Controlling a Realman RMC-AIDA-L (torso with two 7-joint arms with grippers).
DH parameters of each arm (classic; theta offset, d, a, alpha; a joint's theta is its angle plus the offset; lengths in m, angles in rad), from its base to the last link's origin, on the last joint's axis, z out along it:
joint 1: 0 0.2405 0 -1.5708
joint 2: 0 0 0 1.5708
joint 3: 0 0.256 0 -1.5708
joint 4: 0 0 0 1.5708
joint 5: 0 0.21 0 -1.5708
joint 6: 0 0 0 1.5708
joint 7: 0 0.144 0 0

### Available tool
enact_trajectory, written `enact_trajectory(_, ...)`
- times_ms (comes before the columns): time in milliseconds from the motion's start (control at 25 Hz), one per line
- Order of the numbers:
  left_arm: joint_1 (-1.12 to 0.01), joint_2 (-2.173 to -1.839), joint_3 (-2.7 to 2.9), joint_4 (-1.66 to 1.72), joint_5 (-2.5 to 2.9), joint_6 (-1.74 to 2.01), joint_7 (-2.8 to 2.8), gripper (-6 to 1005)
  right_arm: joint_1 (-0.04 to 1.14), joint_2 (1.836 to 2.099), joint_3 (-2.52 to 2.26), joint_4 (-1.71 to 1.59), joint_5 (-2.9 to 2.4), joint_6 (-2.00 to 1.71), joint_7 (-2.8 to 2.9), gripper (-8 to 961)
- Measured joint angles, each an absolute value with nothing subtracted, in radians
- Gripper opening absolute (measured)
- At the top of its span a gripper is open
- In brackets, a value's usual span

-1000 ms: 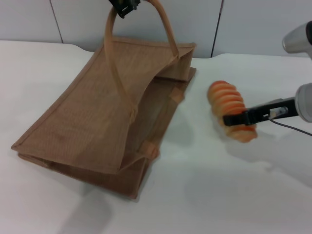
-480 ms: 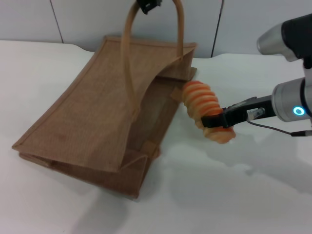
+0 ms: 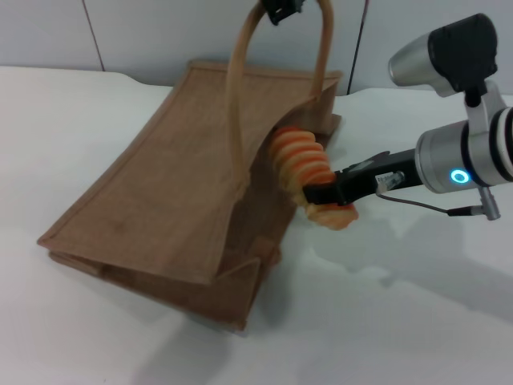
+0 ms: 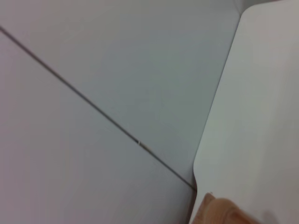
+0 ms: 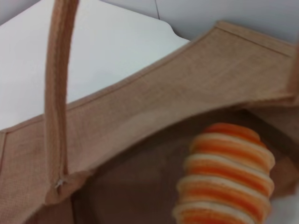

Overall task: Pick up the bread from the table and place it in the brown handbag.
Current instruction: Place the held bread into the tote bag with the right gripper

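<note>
At the mouth of the brown handbag (image 3: 184,184), the right hand (image 3: 325,194) was pinching the bread (image 3: 309,172) across its near end, its dark fingers pressed against the ridged loaf. A second before, that hand had held the bread out over open counter (image 3: 417,305), well apart from the bag; half a second before, the loaf's far end had come just beside the bag's opening. Now the loaf's far end had passed under the raised upper panel and lay within the gap, while the end nearest the hand remained outside. The right wrist view confirmed this: the bread (image 5: 229,182) sat framed by the jute rim with the dark interior behind it, and one strap handle (image 5: 58,98) stood close ahead of the hand.

Above the bag, the left hand (image 3: 282,10) gripped the top of the arched handle and had carried it sideways toward the right hand over the same second, so the bag shifted and its mouth gaped wider. Its fingers looked clamped on the strap.

Judging from this, the carry was nearly over. The bread probably needed pushing a little deeper before release, lest it slide back out onto the counter.
</note>
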State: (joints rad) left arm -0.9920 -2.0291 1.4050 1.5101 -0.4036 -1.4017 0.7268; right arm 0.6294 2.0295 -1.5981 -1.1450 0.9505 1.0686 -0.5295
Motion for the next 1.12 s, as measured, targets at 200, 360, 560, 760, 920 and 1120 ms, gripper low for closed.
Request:
enact_trajectory(200, -1.014, -2.029, 1.409, 1.519, -0.406, -1.402, 0.716, 182, 0.654, 2.029, -1.616, -1.103, 0.958, 1.047, -0.545, 458)
enact_trajectory(360, -1.027, -2.029, 1.412, 1.537, -0.406, -1.408, 0.701, 187, 0.668, 2.030, -1.642, -1.078, 0.958, 1.011, -0.546, 438)
enact_trajectory(560, -1.038, -2.029, 1.448, 1.556, -0.407, -1.409, 0.674, 192, 0.704, 2.031, -1.670, -1.015, 0.960, 0.952, -0.554, 421)
enact_trajectory(760, -1.051, -2.029, 1.480, 1.579, -0.407, -1.409, 0.642, 198, 0.748, 2.031, -1.672, -0.953, 0.960, 0.904, -0.570, 412)
enact_trajectory(920, -1.063, -2.031, 1.494, 1.588, -0.415, -1.405, 0.625, 202, 0.785, 2.031, -1.673, -0.907, 0.960, 0.864, -0.574, 405)
enact_trajectory(1120, -1.077, -2.031, 1.497, 1.591, -0.452, -1.402, 0.618, 207, 0.816, 2.031, -1.675, -0.865, 1.008, 0.832, -0.610, 393)
